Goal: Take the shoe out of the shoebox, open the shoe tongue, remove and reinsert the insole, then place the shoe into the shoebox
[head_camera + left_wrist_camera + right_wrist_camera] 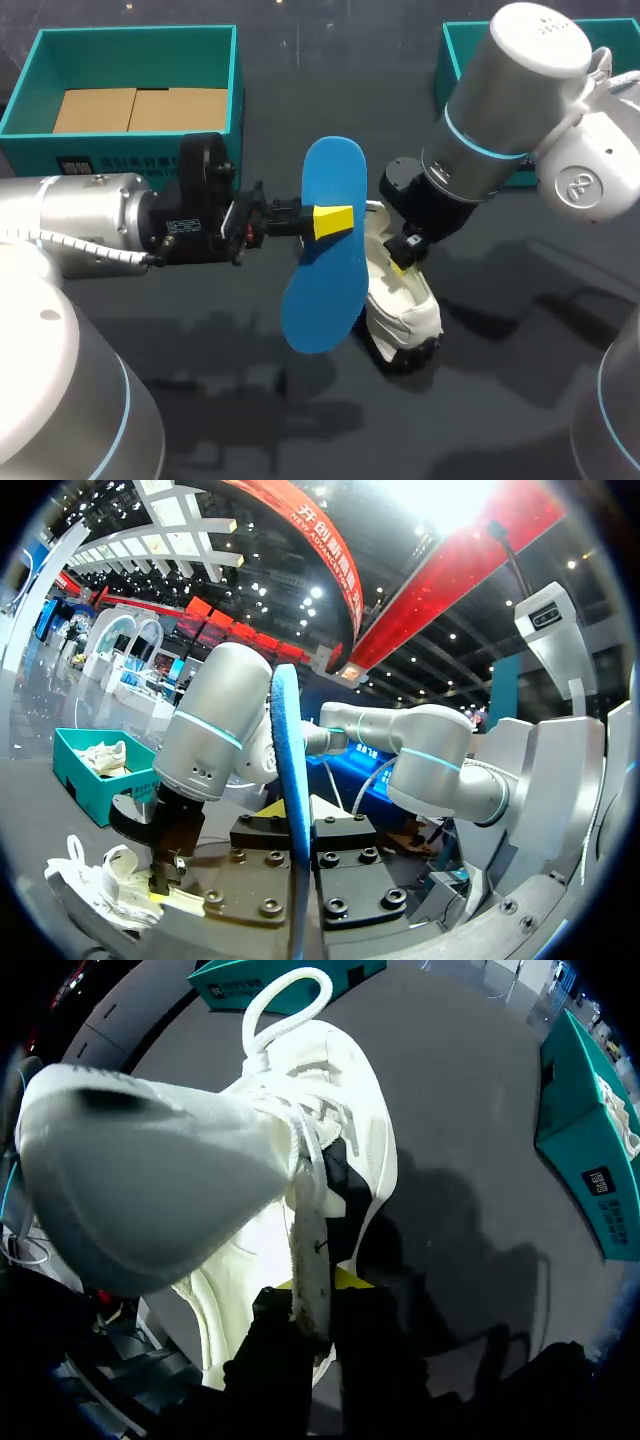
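My left gripper (318,221) is shut on a blue insole (325,270) and holds it upright above the table's middle. In the left wrist view the insole (288,770) stands edge-on between that gripper's (298,865) jaws. Just right of it, a white shoe (402,302) rests on the dark table. My right gripper (403,252) is over the shoe's opening, shut on the shoe's tongue. The right wrist view shows the tongue (308,1250) pinched between the right gripper's (312,1322) fingers, with the shoe (200,1180) ahead of them. The teal shoebox (130,50) stands at the back left.
A second teal box (462,55) stands at the back right, partly behind my right arm; in the left wrist view this box (95,775) has something white, shoe-like, in it. The left shoebox has brown cardboard inside. Dark bare table lies in front of the shoe.
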